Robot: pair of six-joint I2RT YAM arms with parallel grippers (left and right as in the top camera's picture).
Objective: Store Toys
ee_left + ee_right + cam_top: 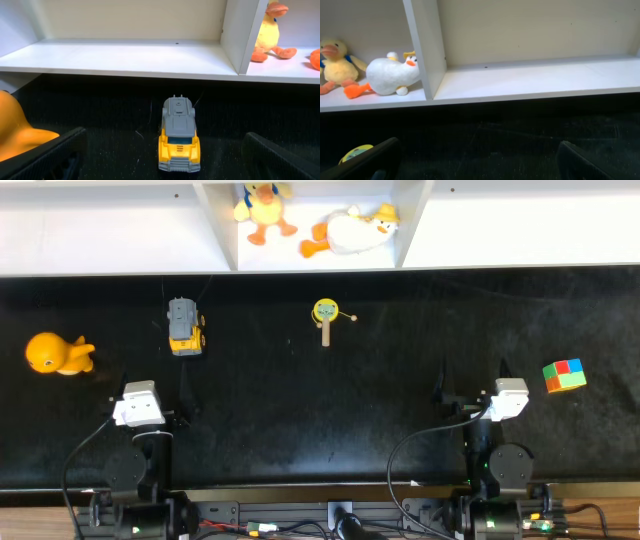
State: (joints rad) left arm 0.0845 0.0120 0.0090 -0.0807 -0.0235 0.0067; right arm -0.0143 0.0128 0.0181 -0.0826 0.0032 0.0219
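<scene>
A yellow and grey toy truck (185, 326) stands on the black table, straight ahead of my left gripper (155, 387), whose open fingers (55, 155) are a short way back from the truck (179, 135). An orange bath toy (58, 354) lies at the far left and shows as the orange toy (20, 131) beside the left finger. A small yellow rattle drum (326, 315) lies mid-table. A multicoloured cube (564, 375) sits to the right of my right gripper (470, 382), which is open and holds nothing. The rattle (354, 152) peeks past one right finger (370, 161).
A white shelf (120, 240) runs along the table's back edge. Its middle compartment holds a yellow plush duck (264, 205) and a white plush duck (350, 230). The side compartments (535, 75) hold nothing. Cables trail at the arm bases along the front edge.
</scene>
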